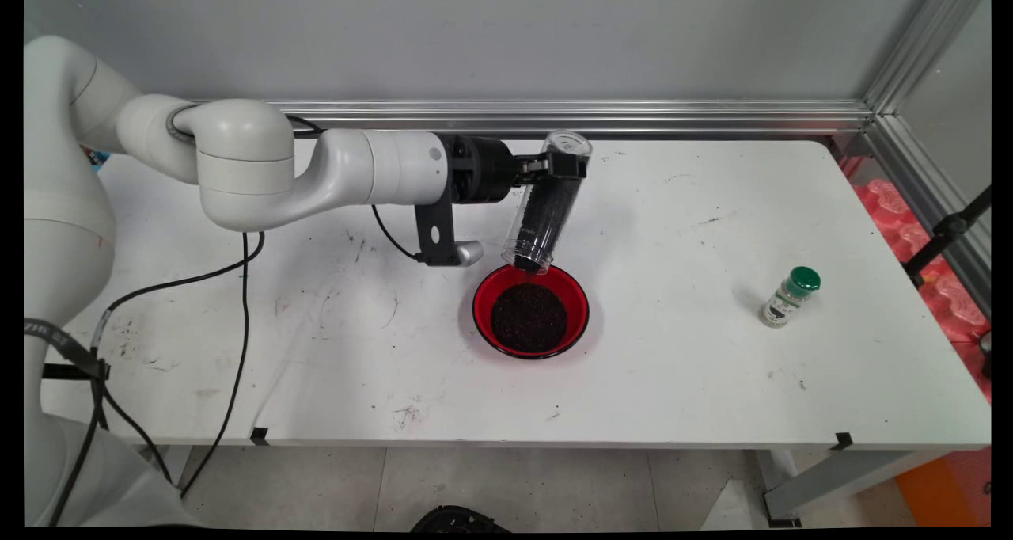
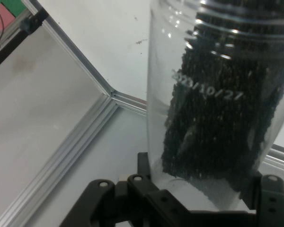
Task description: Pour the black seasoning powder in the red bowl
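My end effector point(image 1: 563, 165) pinches a clear jar point(image 1: 546, 207) tipped mouth-down. Just below it, the red bowl point(image 1: 491, 287) already holds a pile of black grains point(image 1: 529, 317); more remain in the jar. A green-capped bottle point(image 1: 789, 296) stands far off on the desk point(image 1: 681, 382).

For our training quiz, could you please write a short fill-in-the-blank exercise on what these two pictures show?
1. The pincer is clamped on a clear jar that is tipped with its open mouth pointing ____.
2. The jar's mouth hangs just above a ____ bowl that already holds a heap of dark grains.
3. Off to the picture's right, the small spice bottle has a ____ cap.
4. The spice bottle stands ____ from the bowl, not touching it.

Missing words: down; red; green; apart
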Motion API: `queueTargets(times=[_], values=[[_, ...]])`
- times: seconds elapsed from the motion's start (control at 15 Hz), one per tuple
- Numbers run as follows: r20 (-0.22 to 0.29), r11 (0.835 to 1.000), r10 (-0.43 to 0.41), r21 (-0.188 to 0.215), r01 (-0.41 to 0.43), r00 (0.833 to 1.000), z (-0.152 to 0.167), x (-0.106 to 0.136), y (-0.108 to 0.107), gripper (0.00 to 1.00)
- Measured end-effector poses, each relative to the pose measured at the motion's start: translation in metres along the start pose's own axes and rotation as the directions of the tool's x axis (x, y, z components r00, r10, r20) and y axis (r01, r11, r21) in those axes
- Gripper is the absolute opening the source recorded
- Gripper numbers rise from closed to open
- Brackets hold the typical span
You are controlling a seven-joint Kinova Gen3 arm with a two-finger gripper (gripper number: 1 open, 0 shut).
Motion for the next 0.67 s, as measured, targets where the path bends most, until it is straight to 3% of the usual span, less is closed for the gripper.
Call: queueTargets(times=[0.67], values=[[0.023,0.999,0.037,0.021,-0.037,0.999,-0.0033,0.0003,-0.0035,0.0]])
